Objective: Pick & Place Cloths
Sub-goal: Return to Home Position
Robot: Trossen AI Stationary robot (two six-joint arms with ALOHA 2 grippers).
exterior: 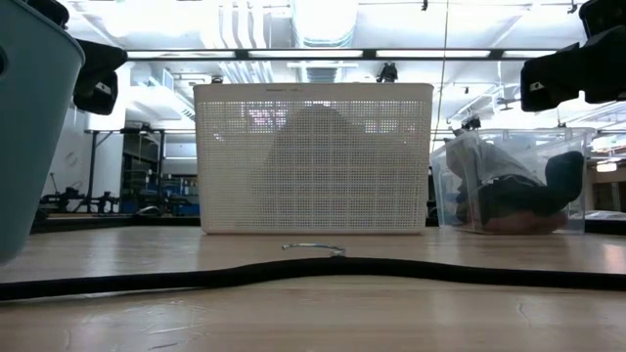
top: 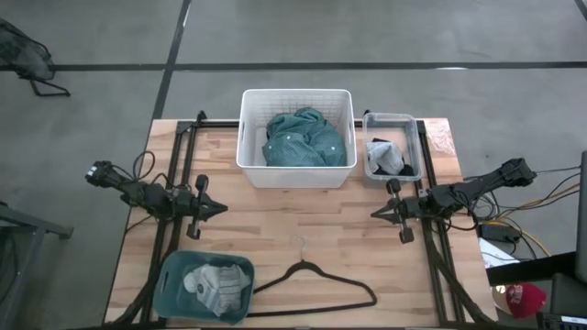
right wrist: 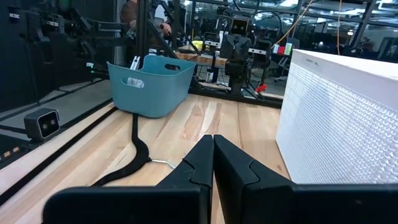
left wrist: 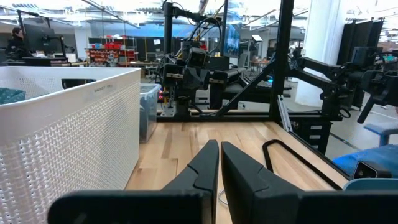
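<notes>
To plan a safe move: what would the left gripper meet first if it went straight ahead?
Probably the right gripper, which faces it; the left gripper would pass between basket and hanger.

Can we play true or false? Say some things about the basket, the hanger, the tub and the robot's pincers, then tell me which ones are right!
1. The teal shirt lies in the white basket. True.
2. The hanger hangs on the basket's rim. False: it lies flat on the table.
3. The left pincer and right pincer are shut and hold nothing. True.
4. The teal tub is empty. False: grey-white socks lie in it.
</notes>
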